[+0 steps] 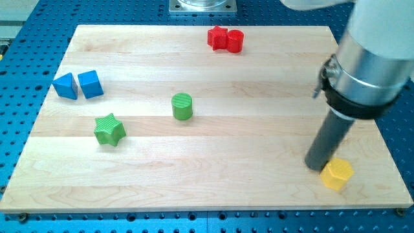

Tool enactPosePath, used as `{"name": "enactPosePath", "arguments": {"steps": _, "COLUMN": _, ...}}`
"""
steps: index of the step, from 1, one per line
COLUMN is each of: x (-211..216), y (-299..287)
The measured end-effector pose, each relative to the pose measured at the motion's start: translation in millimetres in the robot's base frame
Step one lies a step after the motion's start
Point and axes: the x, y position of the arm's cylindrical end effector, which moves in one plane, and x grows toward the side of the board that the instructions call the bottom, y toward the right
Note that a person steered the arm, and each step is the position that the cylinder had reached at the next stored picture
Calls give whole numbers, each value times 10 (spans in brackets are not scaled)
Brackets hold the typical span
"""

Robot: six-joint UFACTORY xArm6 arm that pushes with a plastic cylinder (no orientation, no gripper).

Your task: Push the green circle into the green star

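Note:
The green circle (182, 106), a short upright cylinder, stands near the board's middle. The green star (109, 129) lies to its lower left, a clear gap between them. My tip (315, 166) rests on the board at the view's lower right, far to the right of both green blocks. It is right beside a yellow hexagon-like block (337, 174), at that block's upper left.
A red star (217, 37) and a red cylinder (235, 41) touch each other near the board's top edge. A blue triangle (65, 86) and a blue cube (90, 84) sit side by side at the left edge. The arm's body (369, 58) looms over the right side.

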Motion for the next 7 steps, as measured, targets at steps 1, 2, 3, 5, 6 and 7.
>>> {"name": "enactPosePath", "arguments": {"steps": 1, "x": 152, "y": -1012}}
{"name": "enactPosePath", "arguments": {"steps": 2, "x": 268, "y": -1684}}
{"name": "enactPosePath", "arguments": {"steps": 3, "x": 268, "y": -1684}}
{"name": "enactPosePath", "arguments": {"steps": 5, "x": 339, "y": -2981}}
{"name": "enactPosePath", "arguments": {"steps": 6, "x": -556, "y": -2177}}
{"name": "enactPosePath", "arguments": {"steps": 7, "x": -1335, "y": -1802}}
